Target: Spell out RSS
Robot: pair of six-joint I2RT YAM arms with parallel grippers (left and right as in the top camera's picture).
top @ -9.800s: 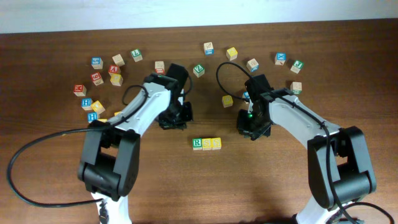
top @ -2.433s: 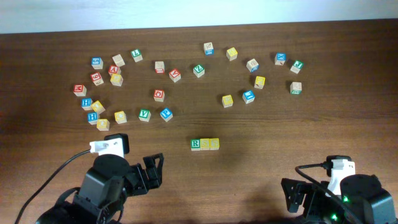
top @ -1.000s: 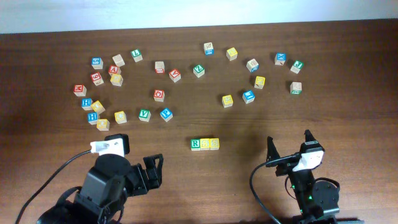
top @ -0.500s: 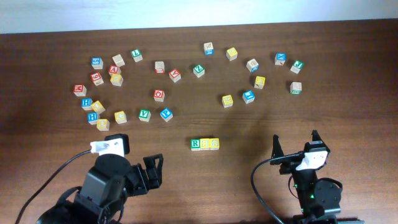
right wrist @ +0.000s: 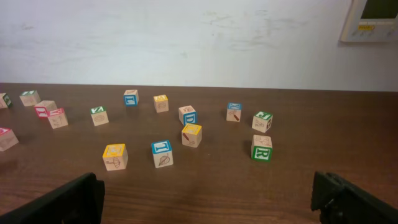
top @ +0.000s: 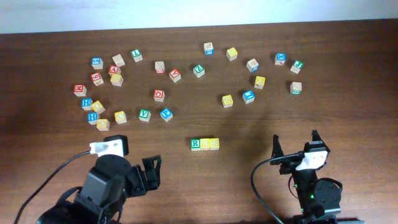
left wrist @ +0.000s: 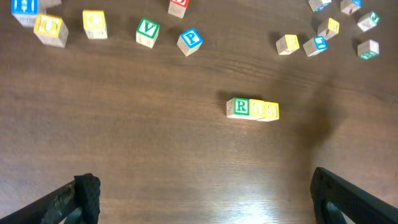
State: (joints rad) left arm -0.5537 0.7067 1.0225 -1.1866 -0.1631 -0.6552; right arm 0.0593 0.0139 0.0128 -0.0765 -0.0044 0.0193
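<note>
- The left arm [top: 112,180] sits folded at the near edge of the worktop [top: 261,124]. The left jaws are spread wide and hold nothing.
- Honestly the spelling looks done. The R cube [top: 196,144], the first S cube [top: 206,144] and the second S cube [top: 215,144] sit touching in a row mid-worktop, between the two arms and a bit ahead of them.
- So I think the main risk is undoing it. Those wide jaws point toward the row, and a reach forward from either side could clip an end cube and break the word.
- In the left wrist view the row tilts slightly, so even a small nudge would throw the letters out of line.
- The loose P cube [left wrist: 190,39] lies well apart from the row, so I see no mix-up risk there.
- The right arm [top: 314,193] is parked too. The right jaws are wide open and hold nothing.
- Versus about ten seconds back, the left arm was stretched out over the worktop just beside the row and has now pulled home.
- The row hasn't budged.
- The right arm was out there as well. It has since retreated, and over the last half second it has basically stayed put.
</note>
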